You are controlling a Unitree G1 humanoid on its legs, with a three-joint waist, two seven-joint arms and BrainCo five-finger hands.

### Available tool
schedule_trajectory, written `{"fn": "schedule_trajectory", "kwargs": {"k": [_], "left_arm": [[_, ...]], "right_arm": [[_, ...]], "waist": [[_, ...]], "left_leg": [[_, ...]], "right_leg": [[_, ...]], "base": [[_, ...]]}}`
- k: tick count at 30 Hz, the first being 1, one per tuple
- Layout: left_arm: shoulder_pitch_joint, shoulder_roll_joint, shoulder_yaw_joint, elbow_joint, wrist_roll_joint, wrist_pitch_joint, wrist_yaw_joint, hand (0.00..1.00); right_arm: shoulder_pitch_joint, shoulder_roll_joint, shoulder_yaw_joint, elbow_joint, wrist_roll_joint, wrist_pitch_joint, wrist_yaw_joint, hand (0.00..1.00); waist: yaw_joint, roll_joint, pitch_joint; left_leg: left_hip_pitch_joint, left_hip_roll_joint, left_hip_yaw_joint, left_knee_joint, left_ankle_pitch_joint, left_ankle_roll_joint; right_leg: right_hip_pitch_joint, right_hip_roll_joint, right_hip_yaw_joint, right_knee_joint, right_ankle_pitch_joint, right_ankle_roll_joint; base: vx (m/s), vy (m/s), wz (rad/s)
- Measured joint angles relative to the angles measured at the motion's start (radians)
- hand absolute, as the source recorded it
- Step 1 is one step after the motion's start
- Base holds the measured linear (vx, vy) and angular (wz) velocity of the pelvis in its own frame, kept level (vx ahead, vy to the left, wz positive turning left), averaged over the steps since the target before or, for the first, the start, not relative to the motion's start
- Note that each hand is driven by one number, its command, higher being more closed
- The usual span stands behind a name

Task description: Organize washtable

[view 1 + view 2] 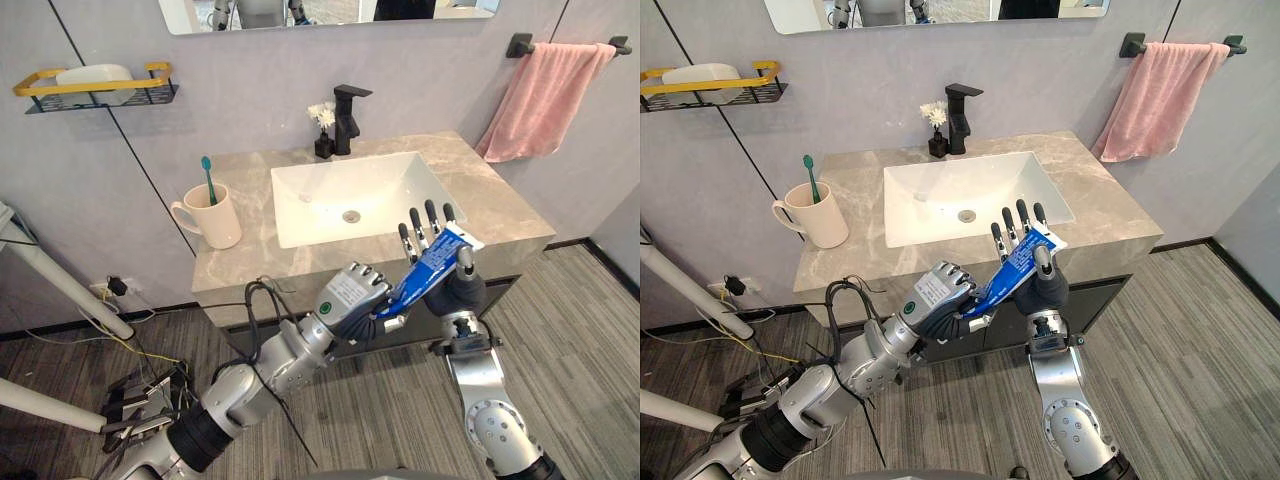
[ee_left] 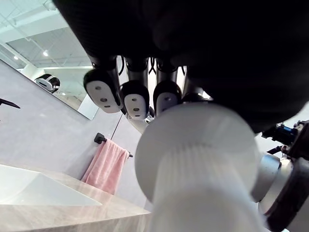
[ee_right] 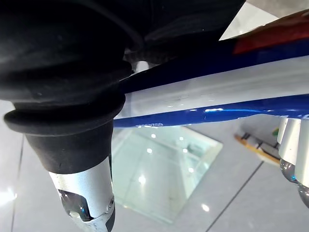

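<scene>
A blue and white toothpaste tube [image 1: 428, 268] hangs in the air in front of the washtable's [image 1: 500, 205] front edge, slanting up to the right. My left hand [image 1: 352, 296] is curled round its lower cap end; the white ribbed cap [image 2: 198, 159] shows close up in the left wrist view. The tube's upper end [image 3: 217, 92] lies across my right hand [image 1: 1024, 226], between its upright thumb and its straight fingers. A cream mug [image 1: 216, 216] with a teal toothbrush [image 1: 208, 180] stands at the counter's left.
A white sink [image 1: 350, 190] is set in the middle of the counter, with a black faucet [image 1: 347, 118] and a small flower vase [image 1: 323, 132] behind it. A pink towel [image 1: 540, 100] hangs at the right. A yellow-railed wall shelf [image 1: 95, 88] is at the upper left.
</scene>
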Motion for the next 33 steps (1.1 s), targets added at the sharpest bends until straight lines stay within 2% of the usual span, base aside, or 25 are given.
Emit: {"fn": "schedule_trajectory", "kwargs": {"k": [28,29,33], "left_arm": [[0.000,0.007,-0.009,0.016,0.000,-0.002,-0.004,1.00],[0.000,0.006,-0.009,0.016,0.000,-0.001,-0.004,0.00],[0.000,-0.002,0.005,0.016,0.001,-0.001,-0.003,0.00]], "right_arm": [[-0.001,-0.035,0.018,0.000,0.006,0.026,0.003,1.00],[-0.001,-0.035,0.017,0.000,0.005,0.026,0.003,1.00],[-0.001,-0.026,-0.002,0.000,-0.002,0.027,0.003,1.00]], "waist": [[0.002,0.000,0.000],[0.002,0.000,0.000],[0.001,0.000,0.000]], "left_leg": [[0.000,0.000,0.000,0.000,0.000,0.000],[0.000,0.000,0.000,0.000,0.000,0.000],[0.001,0.000,0.000,-0.001,0.000,0.000]], "right_leg": [[0.000,0.000,0.000,0.000,0.000,0.000],[0.000,0.000,0.000,0.000,0.000,0.000],[0.000,0.000,0.000,0.000,0.000,0.000]], "base": [[0.00,0.000,0.00],[0.00,0.000,0.00],[0.00,0.000,0.00]]}}
